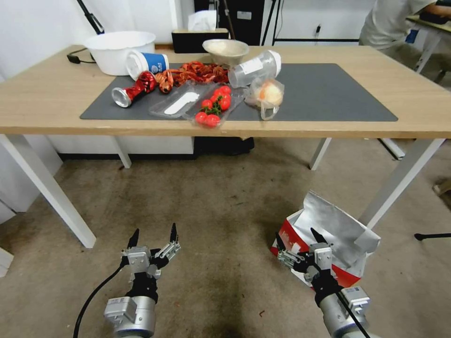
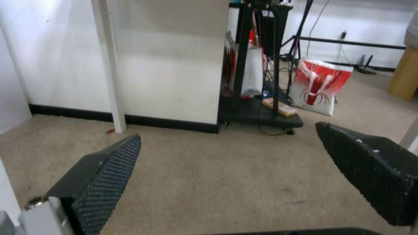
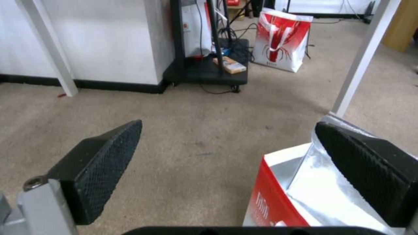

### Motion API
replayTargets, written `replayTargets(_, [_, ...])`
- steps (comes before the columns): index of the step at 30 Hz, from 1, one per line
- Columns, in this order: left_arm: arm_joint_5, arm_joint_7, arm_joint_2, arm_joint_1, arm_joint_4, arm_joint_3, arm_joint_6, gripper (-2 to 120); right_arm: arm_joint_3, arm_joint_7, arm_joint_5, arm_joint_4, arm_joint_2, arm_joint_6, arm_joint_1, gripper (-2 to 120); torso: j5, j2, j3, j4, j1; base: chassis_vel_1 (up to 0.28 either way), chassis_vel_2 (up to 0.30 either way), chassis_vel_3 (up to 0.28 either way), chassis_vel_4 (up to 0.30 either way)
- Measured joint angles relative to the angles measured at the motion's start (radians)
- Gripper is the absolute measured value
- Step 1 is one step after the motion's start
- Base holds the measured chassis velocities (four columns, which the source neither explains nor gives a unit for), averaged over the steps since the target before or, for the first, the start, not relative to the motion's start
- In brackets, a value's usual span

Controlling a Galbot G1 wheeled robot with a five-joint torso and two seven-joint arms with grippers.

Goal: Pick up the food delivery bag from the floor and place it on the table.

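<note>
The food delivery bag stands on the floor at the right, beside a white table leg. It is white with a red side panel, and its silver foil lining gapes open at the top. My right gripper hovers open over the bag's near left edge. In the right wrist view, one finger of the right gripper is above the foil mouth of the bag and the other above bare floor. My left gripper hangs open over bare floor to the left; the left wrist view has this gripper holding nothing. The light-wood table lies ahead.
The table's grey mat carries a white bowl, cups, crayfish, a tomato tray and a clear knotted bag; its right third is bare. Beyond the table stand a black cart and a red lobster-print bag.
</note>
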Motion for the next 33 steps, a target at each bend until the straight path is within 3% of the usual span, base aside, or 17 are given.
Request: replayTargets(33, [0.001, 0.0, -0.005, -0.004, 0.014, 0.002, -0.004, 100, 0.0, -0.009, -0.007, -0.034, 0.006, 0.009, 0.005, 100, 0.0, -0.133, -0.105, 0.0, -0.027, 0.0, 0.0, 0.0, 0.0])
